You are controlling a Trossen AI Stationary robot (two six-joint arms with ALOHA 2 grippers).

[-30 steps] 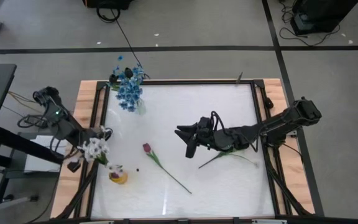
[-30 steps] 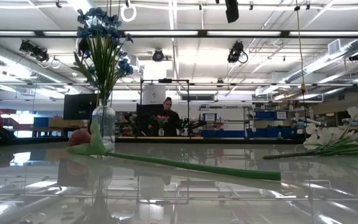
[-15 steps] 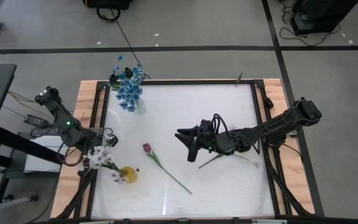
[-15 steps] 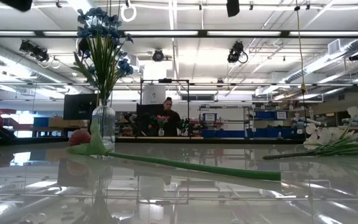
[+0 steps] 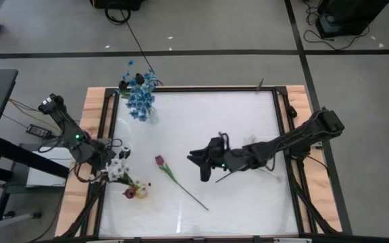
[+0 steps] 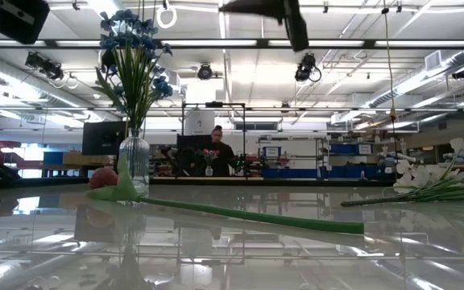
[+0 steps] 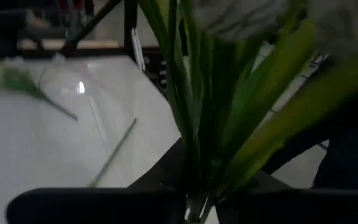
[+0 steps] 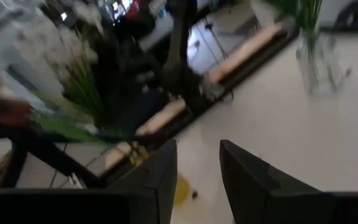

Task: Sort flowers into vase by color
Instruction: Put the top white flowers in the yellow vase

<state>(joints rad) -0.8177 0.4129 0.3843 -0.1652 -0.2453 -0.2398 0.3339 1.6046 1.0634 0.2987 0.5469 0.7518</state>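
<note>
Since a second before, we saw the left gripper (image 5: 111, 164) carry its bunch of white wispy flowers on green stems (image 5: 119, 170) toward the small yellow vase (image 5: 139, 191) at the table's left edge, while the right gripper (image 5: 202, 164) sank a little over the white tabletop (image 5: 201, 115). The right arm reached high across the table, its fingers a little apart around nothing. The left fingers seemed clamped on the white stems, though the view was blurred. The pink tulip bud on a long green stem (image 5: 160, 161) lay diagonally, bud toward the clear glass vase of blue flowers (image 5: 140, 98).
</note>
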